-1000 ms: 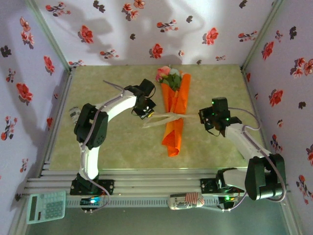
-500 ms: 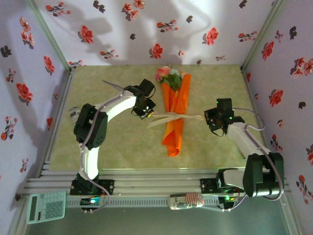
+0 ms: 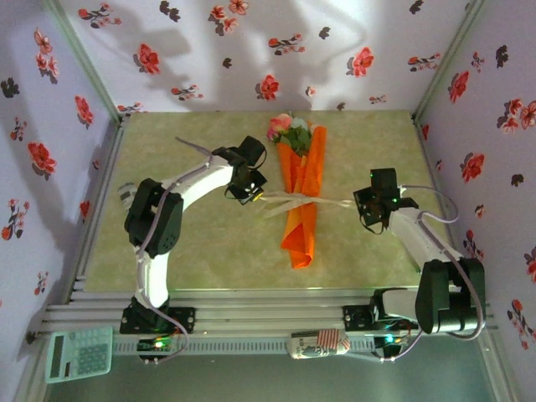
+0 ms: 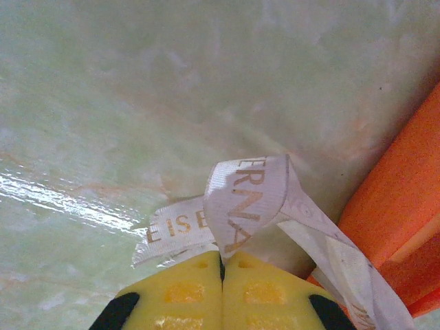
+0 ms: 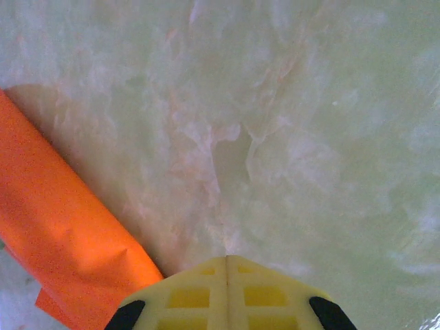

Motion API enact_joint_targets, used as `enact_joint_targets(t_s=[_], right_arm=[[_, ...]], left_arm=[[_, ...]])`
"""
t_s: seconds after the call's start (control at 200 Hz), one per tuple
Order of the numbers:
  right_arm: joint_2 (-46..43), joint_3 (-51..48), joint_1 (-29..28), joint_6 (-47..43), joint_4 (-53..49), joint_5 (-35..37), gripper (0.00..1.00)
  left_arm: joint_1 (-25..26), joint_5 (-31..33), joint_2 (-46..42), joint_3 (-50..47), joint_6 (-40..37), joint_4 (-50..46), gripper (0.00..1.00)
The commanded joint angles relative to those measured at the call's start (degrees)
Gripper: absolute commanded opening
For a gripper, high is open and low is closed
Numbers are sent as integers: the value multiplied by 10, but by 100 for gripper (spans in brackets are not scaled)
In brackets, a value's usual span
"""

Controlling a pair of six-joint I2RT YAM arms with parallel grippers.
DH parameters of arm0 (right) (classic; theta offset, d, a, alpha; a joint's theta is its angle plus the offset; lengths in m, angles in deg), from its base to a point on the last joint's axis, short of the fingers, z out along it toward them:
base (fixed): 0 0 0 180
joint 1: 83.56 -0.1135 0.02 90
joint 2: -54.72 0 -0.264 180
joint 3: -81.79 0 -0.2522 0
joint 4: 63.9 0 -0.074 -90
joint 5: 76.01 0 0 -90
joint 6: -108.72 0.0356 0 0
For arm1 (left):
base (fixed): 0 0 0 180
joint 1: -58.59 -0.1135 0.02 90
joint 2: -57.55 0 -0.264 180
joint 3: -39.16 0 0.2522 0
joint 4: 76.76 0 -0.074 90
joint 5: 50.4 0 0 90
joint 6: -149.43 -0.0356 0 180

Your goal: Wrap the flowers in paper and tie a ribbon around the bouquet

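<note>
The bouquet [image 3: 300, 209] is a slim cone of bright orange paper [image 4: 405, 206], smooth w/ sharp folds. The flowers [image 3: 289, 130], pink and cream w/ green leaves, show at its wide far end. It lies at the centre of the glossy pale-green table [image 3: 209, 243], between both claws, narrow tip toward the arm bases. The ribbon [image 4: 247, 199], thin, whitish, w/ gold letters, crosses the cone's middle in a straight line. The left gripper [image 4: 222, 258], just left of the cone, presses its yellow jaws together on a ribbon fold. The right gripper [image 5: 225, 260], on the opp. side, is closed too; from top the ribbon runs straight into it.
</note>
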Motion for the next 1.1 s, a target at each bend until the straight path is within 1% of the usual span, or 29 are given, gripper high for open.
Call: enact_joint_targets(t_s=[0.0, 0.21, 0.49, 0.74, 0.9, 1.095], right_arm=[[9, 21, 5, -8, -24, 72, 0], [13, 22, 5, -10, -30, 114, 0], [15, 19, 5, -14, -34, 131, 0], [10, 21, 6, -24, -59, 166, 0], [10, 17, 9, -22, -59, 173, 0], [21, 18, 8, -22, -50, 159, 0]], left_arm=[[-3, 36, -22, -8, -18, -34, 0], [-8, 49, -35, -17, -21, -42, 0], [-14, 53, -49, -37, -26, -45, 0], [-25, 65, -59, -52, -32, -49, 0], [-34, 69, -72, -66, -35, -48, 0], [-36, 65, -75, -74, -40, -42, 0]])
